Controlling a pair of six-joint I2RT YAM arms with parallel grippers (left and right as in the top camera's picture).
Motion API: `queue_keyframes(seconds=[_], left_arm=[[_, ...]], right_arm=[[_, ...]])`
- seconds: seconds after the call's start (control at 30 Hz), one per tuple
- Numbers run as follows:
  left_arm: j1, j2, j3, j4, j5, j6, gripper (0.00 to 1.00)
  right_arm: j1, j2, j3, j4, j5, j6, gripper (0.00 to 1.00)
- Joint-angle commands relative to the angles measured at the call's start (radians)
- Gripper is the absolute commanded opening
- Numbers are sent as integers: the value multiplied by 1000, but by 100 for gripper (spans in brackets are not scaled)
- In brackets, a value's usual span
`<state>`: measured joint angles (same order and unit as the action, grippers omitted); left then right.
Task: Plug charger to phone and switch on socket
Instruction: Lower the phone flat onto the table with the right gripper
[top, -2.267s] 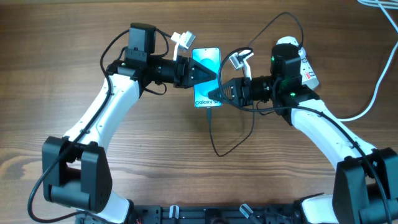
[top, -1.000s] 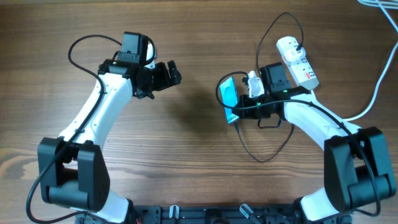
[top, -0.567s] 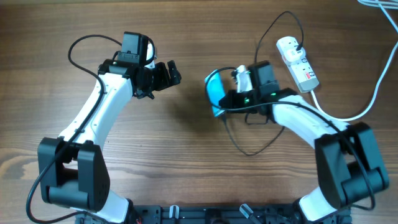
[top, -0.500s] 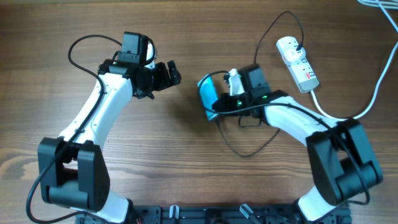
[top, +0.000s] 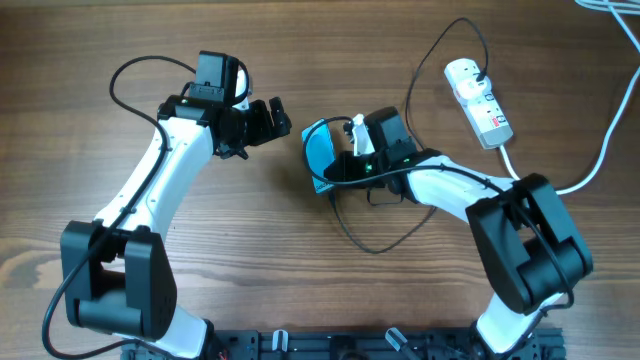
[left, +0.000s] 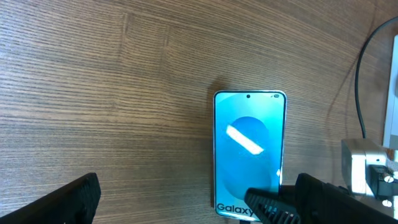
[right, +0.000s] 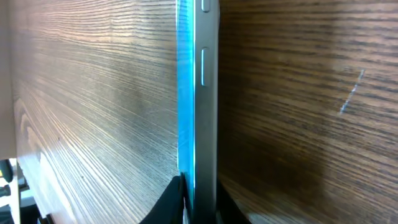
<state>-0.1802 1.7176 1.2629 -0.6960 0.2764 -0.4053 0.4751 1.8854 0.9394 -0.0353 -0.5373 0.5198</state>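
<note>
My right gripper (top: 340, 166) now holds the phone (top: 318, 155) up on its edge, further left; my left gripper (top: 268, 118) has let go.

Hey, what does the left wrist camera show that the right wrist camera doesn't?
Only the left wrist view shows the phone face-on, with its cyan screen and Galaxy text readable, plus a stretch of black charger cable at the right. Only the right wrist view shows the phone's thin edge and side buttons, with the right gripper clamped on it. Both show the phone and the wooden table.
</note>
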Motion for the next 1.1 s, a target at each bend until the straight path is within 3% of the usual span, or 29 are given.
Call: queue_keyframes(seconds=[0.0, 0.47, 0.77, 0.9, 1.07], left_arm=[[4, -8, -1, 2, -13, 5, 100], [4, -8, -1, 2, -13, 5, 100], [4, -8, -1, 2, -13, 5, 100], [4, -8, -1, 3, -13, 5, 100], [4, -8, -1, 2, -13, 5, 100]], right_arm=[[3, 32, 1, -2, 33, -14, 15], [3, 32, 1, 17, 59, -22, 29], [3, 32, 1, 38, 97, -20, 31], [3, 32, 1, 38, 113, -19, 40], [3, 32, 1, 41, 123, -19, 40]])
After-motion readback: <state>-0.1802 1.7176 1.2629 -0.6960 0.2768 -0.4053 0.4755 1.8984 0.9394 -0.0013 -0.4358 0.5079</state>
